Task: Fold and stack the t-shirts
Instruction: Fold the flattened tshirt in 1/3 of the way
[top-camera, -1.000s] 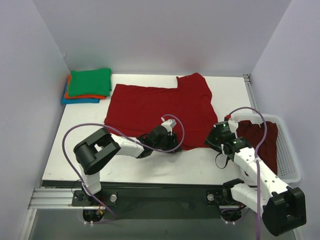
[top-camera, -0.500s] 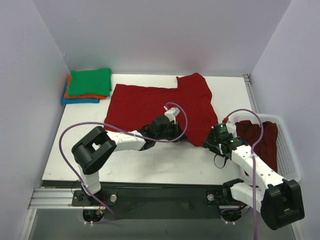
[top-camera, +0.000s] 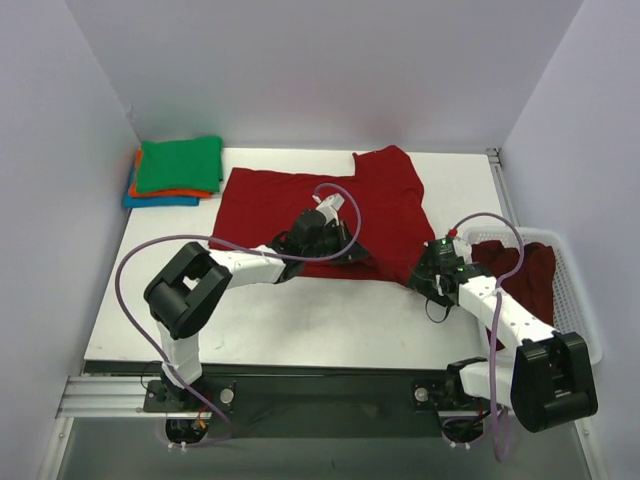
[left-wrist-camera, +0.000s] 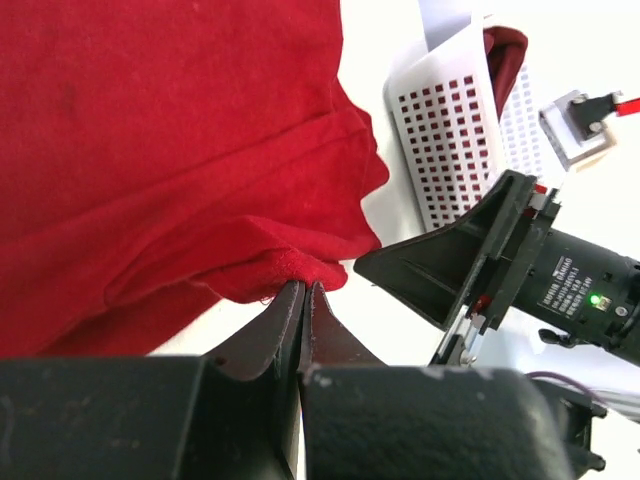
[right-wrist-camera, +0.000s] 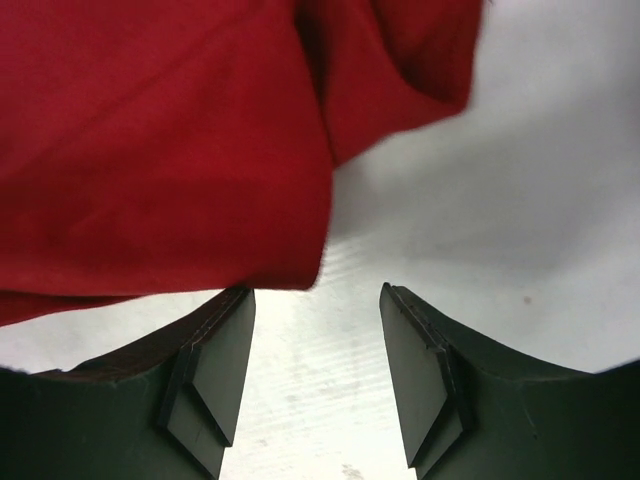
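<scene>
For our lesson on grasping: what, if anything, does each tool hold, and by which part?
The left tool pinches the spread dark red cloth t-shirt by its near edge. The right tool stands open beside that edge, holding nothing.

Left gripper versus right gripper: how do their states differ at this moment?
The left gripper is shut, pinching the near hem of the dark red t-shirt; the right gripper stands open, holding nothing. The left gripper has cloth bunched in its jaws; the right gripper has the shirt's corner just ahead of it, ungripped. Both sit at that shirt's near edge.
</scene>
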